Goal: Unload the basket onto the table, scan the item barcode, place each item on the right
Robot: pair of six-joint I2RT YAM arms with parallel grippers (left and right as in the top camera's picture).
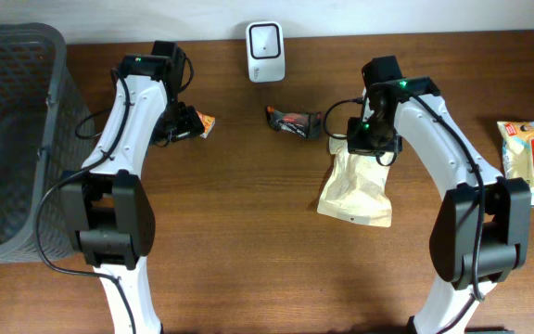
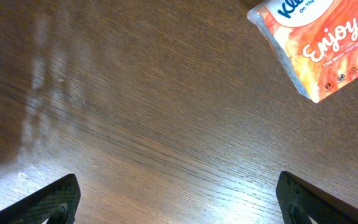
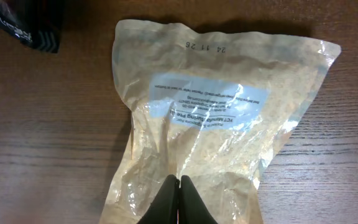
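Two robot arms over a brown wooden surface [image 1: 248,232], pictured from above and from each wrist. Clenched right claw [image 3: 179,188], fingers together above the upturned face of a beige crinkled plastic pouch [image 3: 229,168]. Lies flat right of centre, long axis running from the arms' bases toward the far edge, in line with the claw's fingers. Carries a pale blue label [image 3: 209,107] in print too small to read and a date stamp [image 3: 207,46] reading 24 11 26, upside down to the wrist camera. Shows no barcode on this face. Small white boxy scanner [image 1: 265,39] upright at the far edge, beyond the right claw and to its left, well apart from the pouch. Released, empty left claw [image 2: 179,202] near an orange-and-white tissue pack [image 2: 316,43] printed "Enjoy". Black snack wrapper [image 1: 295,122] near the pouch's far left corner.
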